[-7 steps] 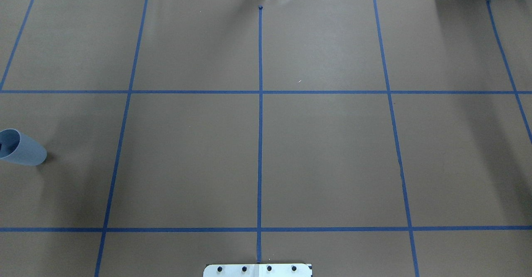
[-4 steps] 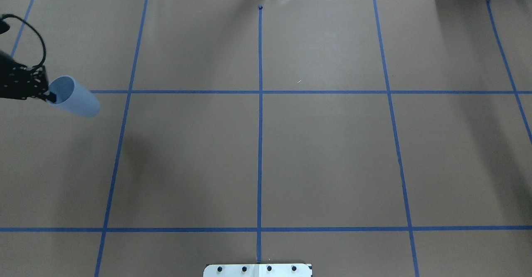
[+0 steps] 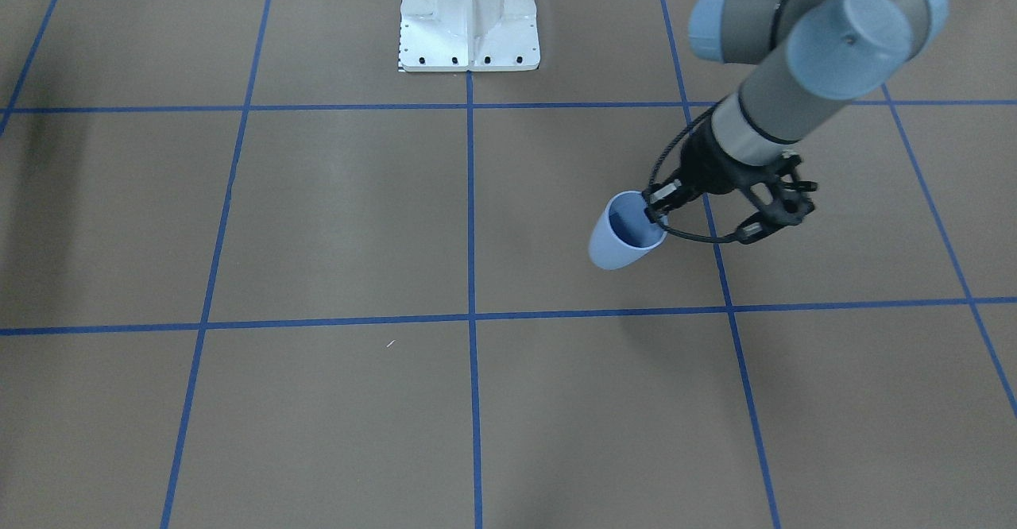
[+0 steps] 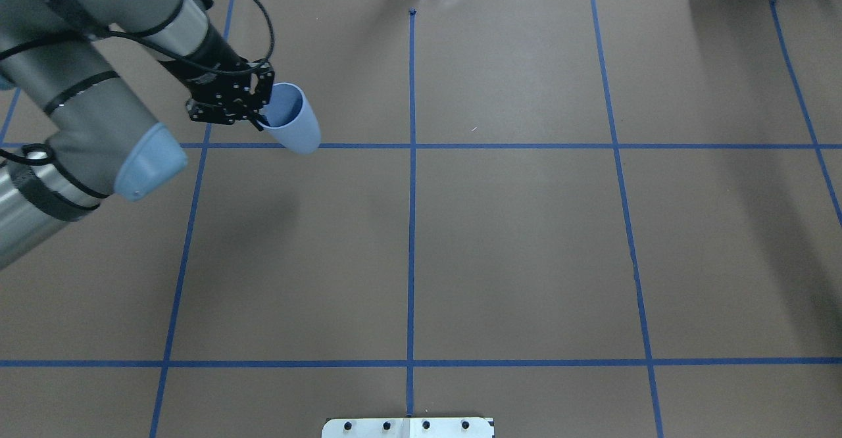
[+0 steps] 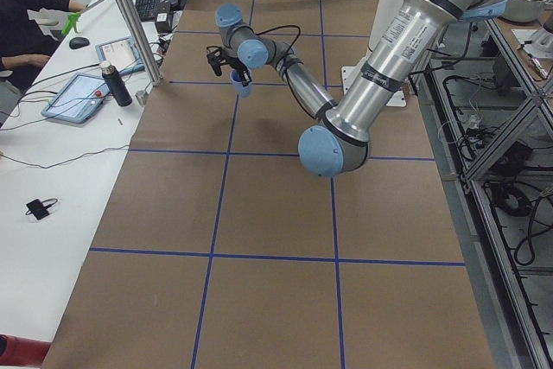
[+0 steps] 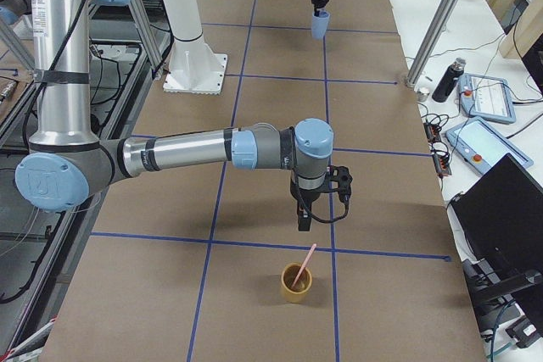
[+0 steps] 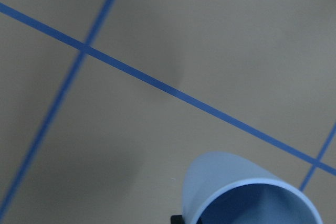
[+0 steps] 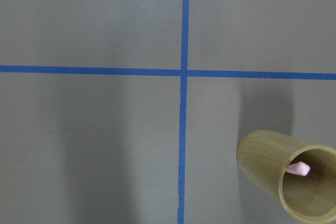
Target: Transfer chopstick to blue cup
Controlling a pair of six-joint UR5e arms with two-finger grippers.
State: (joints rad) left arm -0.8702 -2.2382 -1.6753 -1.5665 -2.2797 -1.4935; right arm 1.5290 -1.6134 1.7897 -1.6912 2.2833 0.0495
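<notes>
The blue cup (image 4: 293,122) hangs tilted above the table, over the left half in the overhead view, with its shadow on the paper below. My left gripper (image 4: 255,113) is shut on its rim, one finger inside; the front view shows the same grip (image 3: 656,210) on the cup (image 3: 622,237). The cup's rim fills the lower right of the left wrist view (image 7: 231,182). The pale pink chopstick (image 6: 303,264) leans in a tan bamboo cup (image 6: 297,285) near the table's right end. My right gripper (image 6: 304,225) hovers just above it; it is open. Its wrist view shows the chopstick's tip (image 8: 298,169).
The brown table is crossed by blue tape lines. The white robot base plate (image 3: 469,25) stands at the robot's edge. A bench on the operators' side carries tablets, a dark bottle (image 5: 115,84) and a metal post (image 5: 130,23); a person (image 5: 22,19) sits there.
My left arm has swung in from the overhead view's left edge, carrying the blue cup to the right and farther across the table.
</notes>
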